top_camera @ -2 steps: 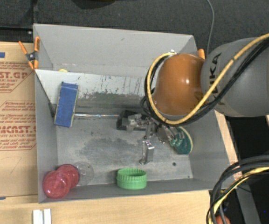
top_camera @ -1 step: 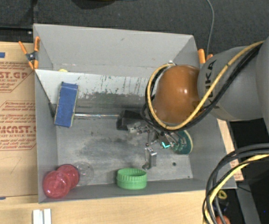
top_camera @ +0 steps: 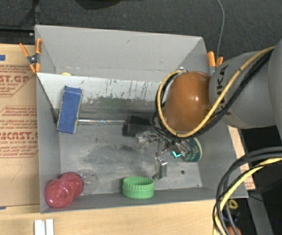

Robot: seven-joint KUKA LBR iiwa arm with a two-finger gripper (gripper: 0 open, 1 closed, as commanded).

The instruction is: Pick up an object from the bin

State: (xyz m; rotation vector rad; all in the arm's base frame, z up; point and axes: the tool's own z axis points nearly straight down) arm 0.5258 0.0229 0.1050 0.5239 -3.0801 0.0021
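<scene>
Camera view: gripper (top_camera: 153, 154) is down low in the bin (top_camera: 101, 155), hanging under the orange wrist cover (top_camera: 187, 101). Its fingers (top_camera: 159, 169) look spread, with nothing pinched, just bare grey floor between them. My read is that this is the descent/approach step and no grasp has been made yet. Nothing sits squarely under the gripper, so I can't say which piece is the pick. Three candidates lie around it. A dark teal round thing (top_camera: 193, 151) is just behind it on the arm side, partly tucked under the wrist, and I can't make out what it is. A black block (top_camera: 136, 125) is just off the other fingertip, toward the back wall, close but apparently not touching. A green screw lid (top_camera: 138, 187) lies flat near the front rim, a little past the lower fingertip, apart from it. A blue block (top_camera: 69, 109), leaning against the left wall, and a pair of pink round discs (top_camera: 62, 190) are both well away from the gripper on the side opposite the arm. For the next move it needs a small sideways shift to straddle one piece, probably the black block or the lid, then close. The lid is low and flat, so the tips would have to get right down to the floor to catch its rim. Risk: closing where it is now grabs air.
</scene>
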